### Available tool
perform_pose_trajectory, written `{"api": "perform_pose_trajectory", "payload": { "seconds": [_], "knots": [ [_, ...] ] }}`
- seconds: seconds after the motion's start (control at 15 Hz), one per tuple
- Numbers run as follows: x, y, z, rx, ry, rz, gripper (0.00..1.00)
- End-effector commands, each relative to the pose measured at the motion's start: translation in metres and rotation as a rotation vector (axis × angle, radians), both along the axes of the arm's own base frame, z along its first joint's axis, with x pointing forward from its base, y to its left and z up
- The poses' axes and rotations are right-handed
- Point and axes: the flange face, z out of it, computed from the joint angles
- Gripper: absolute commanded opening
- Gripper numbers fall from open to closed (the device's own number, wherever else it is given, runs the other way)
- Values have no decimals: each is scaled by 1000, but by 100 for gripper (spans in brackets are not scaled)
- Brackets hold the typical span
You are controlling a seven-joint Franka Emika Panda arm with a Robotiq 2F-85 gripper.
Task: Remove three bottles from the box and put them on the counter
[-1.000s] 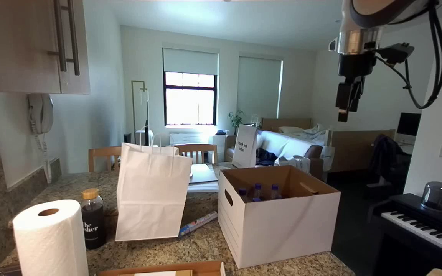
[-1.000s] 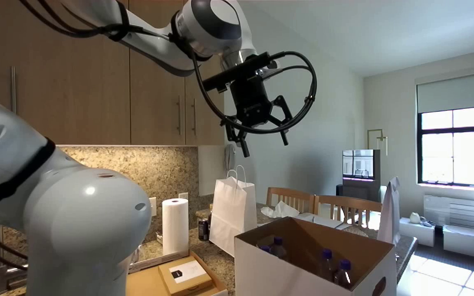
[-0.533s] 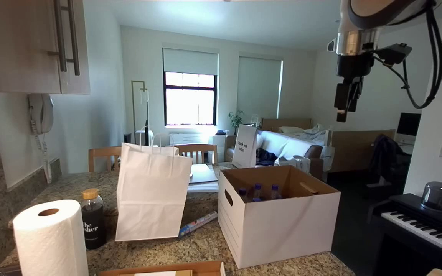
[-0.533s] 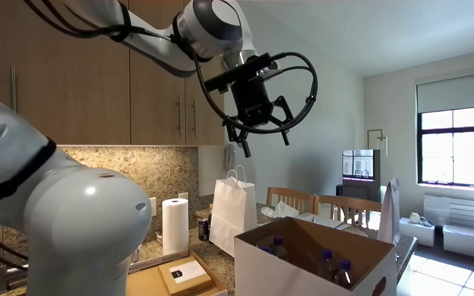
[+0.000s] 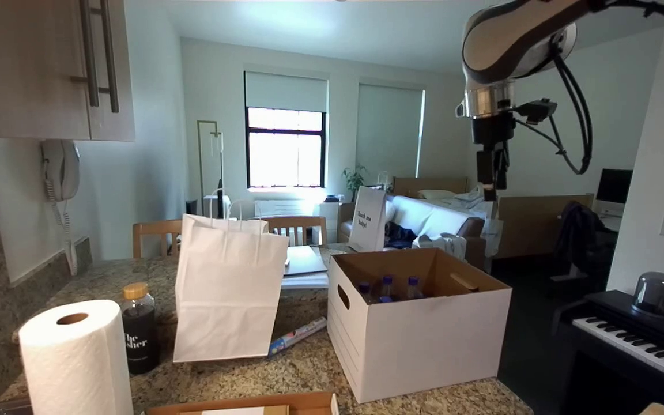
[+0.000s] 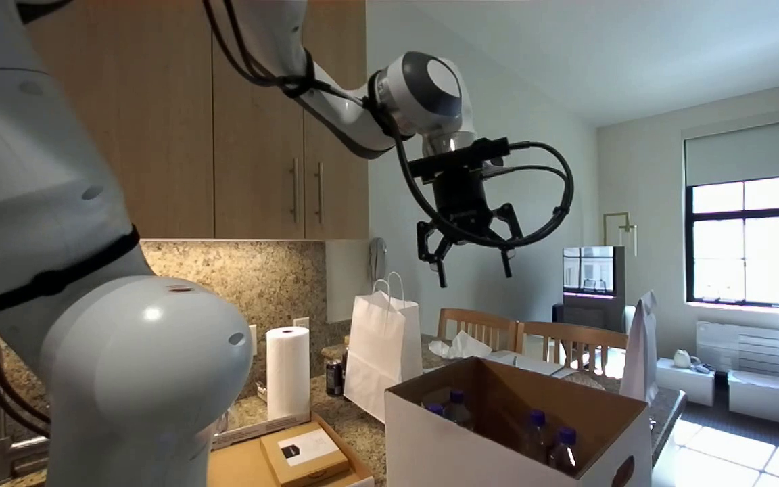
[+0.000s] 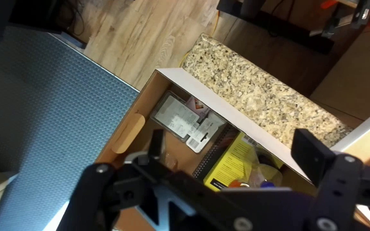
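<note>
The box (image 5: 436, 340), white outside and brown inside, stands on the granite counter (image 5: 251, 377) and also shows in an exterior view (image 6: 423, 443). Several bottles (image 5: 412, 283) with blue caps stand in it; they also show in an exterior view (image 6: 564, 452), in two groups. In the wrist view a blue cap (image 7: 267, 184) shows just past the gripper body; the other bottles are mostly hidden there. My gripper (image 6: 475, 277) is open and empty, high above the box, fingers pointing down. Its fingers also show wide apart in the wrist view (image 7: 231, 144). The counter (image 7: 262, 93) lies beside the box there.
A tall white paper bag (image 5: 231, 294), a dark bottle with a wooden cap (image 5: 139, 334) and a paper towel roll (image 5: 78, 363) stand beside the box. A shallow carton (image 6: 241, 467) lies in front. In the box lie a yellow pack (image 7: 228, 160) and blister packs (image 7: 177, 115).
The arm has reached forward and lower, moving the open gripper left in one exterior view and right and down in an exterior view. The box and bottles have not moved.
</note>
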Motion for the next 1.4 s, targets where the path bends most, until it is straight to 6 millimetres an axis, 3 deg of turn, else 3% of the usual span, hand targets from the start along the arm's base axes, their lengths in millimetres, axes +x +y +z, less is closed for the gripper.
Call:
{"api": "perform_pose_trajectory", "payload": {
  "seconds": [0.0,0.2,0.47,0.87,0.93,1.13,1.33],
  "knots": [
    [7,-5,-1,9,10,-1,100],
    [8,-2,-3,6,14,3,100],
    [50,-7,-30,152,-118,-95,100],
    [105,-30,-48,313,-326,-235,100],
    [88,-19,-46,296,-297,-196,100],
    [103,-27,-51,300,-303,-220,100],
    [104,-27,-50,299,-304,-221,100]
  ]
}}
